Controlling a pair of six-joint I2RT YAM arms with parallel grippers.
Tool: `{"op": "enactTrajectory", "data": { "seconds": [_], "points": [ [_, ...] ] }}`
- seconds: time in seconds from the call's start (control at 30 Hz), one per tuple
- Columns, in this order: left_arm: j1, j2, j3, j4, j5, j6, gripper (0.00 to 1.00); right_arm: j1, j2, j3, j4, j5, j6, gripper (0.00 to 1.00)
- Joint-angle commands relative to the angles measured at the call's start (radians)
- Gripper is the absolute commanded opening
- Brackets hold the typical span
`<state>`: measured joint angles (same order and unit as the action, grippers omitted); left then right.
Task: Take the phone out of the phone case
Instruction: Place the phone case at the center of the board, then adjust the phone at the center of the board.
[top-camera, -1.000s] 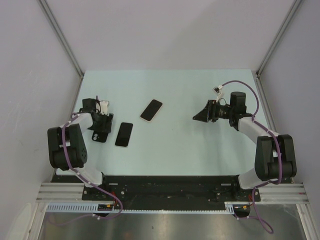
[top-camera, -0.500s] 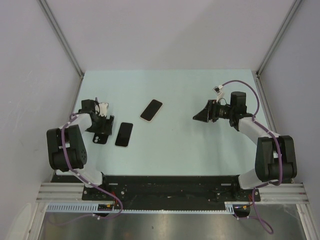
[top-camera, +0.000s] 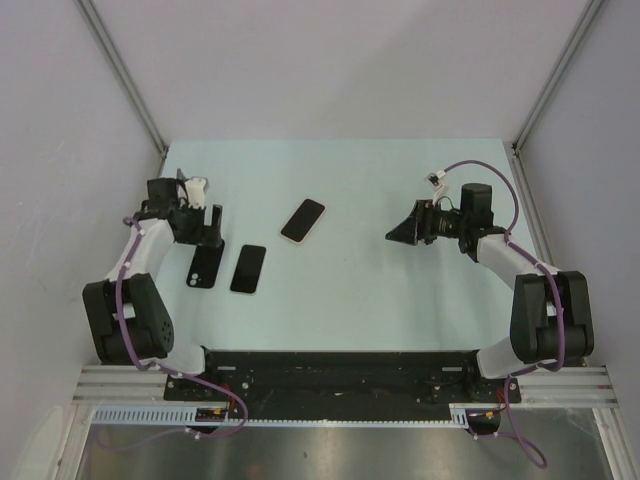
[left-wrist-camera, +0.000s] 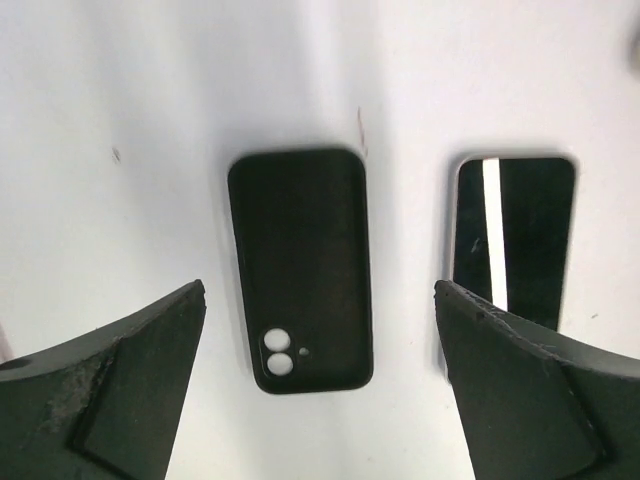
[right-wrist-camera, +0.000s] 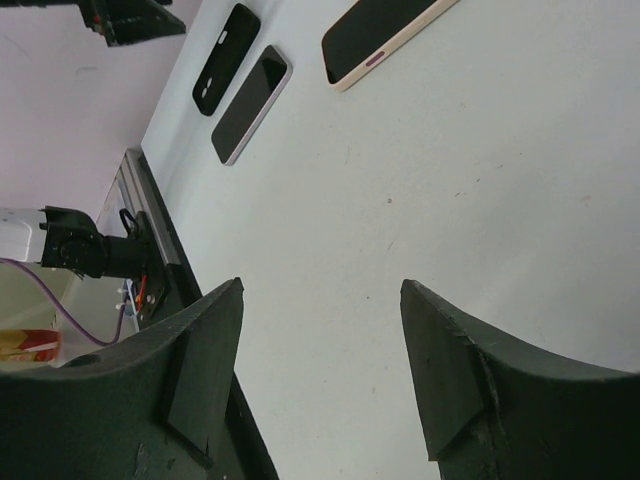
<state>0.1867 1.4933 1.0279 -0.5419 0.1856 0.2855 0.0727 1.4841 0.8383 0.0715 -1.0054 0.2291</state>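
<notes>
L claw (left-wrist-camera: 320, 287) wide, aimed down over phone case (left-wrist-camera: 300, 250); R claw (right-wrist-camera: 321, 285) half-open, empty.

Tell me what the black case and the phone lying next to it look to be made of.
Black case: likely soft rubber or silicone, matte; its surface is dull with no glare. Phone beside it: glossy glass front, with a bright light streak mirrored in it; the pale rim could be metal or plastic.

Black phone case (top-camera: 203, 267) lying flat, phone (top-camera: 248, 268) just beside, not touching.
</notes>
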Motion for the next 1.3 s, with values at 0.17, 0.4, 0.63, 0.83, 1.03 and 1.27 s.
{"op": "enactTrajectory", "data": {
  "seconds": [0.17,0.4,0.63,0.83,1.03,1.27],
  "points": [
    [-0.257,0.042,0.167,0.000,0.061,-0.052,1.00,0.006,-0.025,0.021,0.004,0.008,-0.031,0.69],
    [-0.489,0.308,0.383,0.003,-0.035,-0.080,1.00,-0.001,-0.028,0.021,0.001,-0.002,-0.037,0.69],
    [-0.563,0.510,0.601,-0.013,-0.087,-0.083,1.00,-0.004,-0.035,0.022,0.001,-0.012,-0.040,0.70],
    [-0.581,0.581,0.646,-0.036,-0.089,-0.078,1.00,-0.002,-0.036,0.021,0.002,-0.022,-0.039,0.70],
    [-0.584,0.608,0.641,-0.036,-0.098,-0.066,1.00,-0.001,-0.039,0.021,0.002,-0.029,-0.040,0.70],
    [-0.584,0.653,0.633,-0.036,-0.090,-0.060,1.00,-0.001,-0.045,0.021,0.001,-0.036,-0.043,0.70]
  ]
}}
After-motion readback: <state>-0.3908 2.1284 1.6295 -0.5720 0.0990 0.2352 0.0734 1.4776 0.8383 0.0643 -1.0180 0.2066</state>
